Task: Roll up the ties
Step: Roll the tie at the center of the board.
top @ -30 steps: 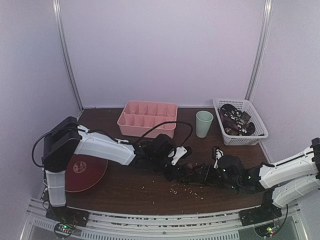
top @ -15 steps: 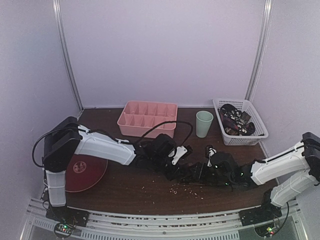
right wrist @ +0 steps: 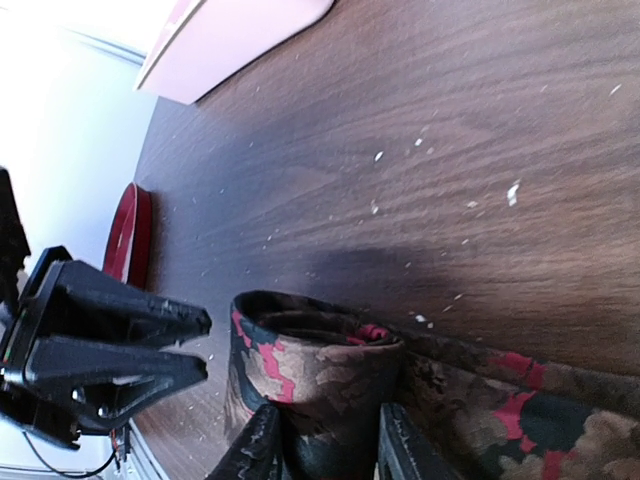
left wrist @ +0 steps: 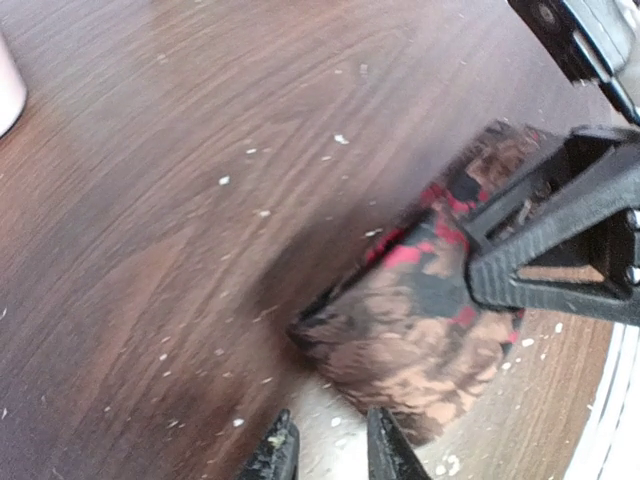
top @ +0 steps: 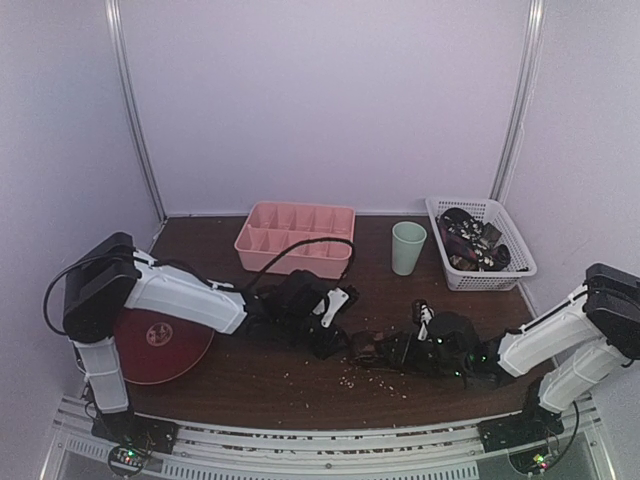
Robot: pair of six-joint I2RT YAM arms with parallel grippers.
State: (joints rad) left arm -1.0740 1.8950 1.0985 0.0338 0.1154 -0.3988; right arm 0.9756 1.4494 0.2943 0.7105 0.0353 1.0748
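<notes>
Listing what lies on the worktop (top: 250,380), with clock hours read from its centre in the overhead view.

1. One tie (left wrist: 400,320): dark fabric with red and tan blotches, at about 5 o'clock, between my two end effectors. One end is wound into a short coil lying on the wood. The rest runs flat away from the coil.
2. My right end effector (right wrist: 325,445): closed onto the coil, one finger on either side, the fabric filling the gap.
3. My left end effector (left wrist: 325,462): empty, its fingers parted by only a narrow slit with bare wood showing through. The tips are just beside the coil; I cannot tell whether they touch it.
4. Pink tray (top: 290,262): divided into compartments, at 12 o'clock near the back.
5. Green cup (top: 408,247): upright, at 1 o'clock, between tray and basket.
6. White basket (top: 485,281): at 2 o'clock, holding a heap of ties (top: 470,245), dark and patterned.
7. Red plate (top: 165,345): at 9 o'clock, partly hidden by my left arm.
8. Pale crumbs (left wrist: 340,139): scattered over the wood around the tie.
</notes>
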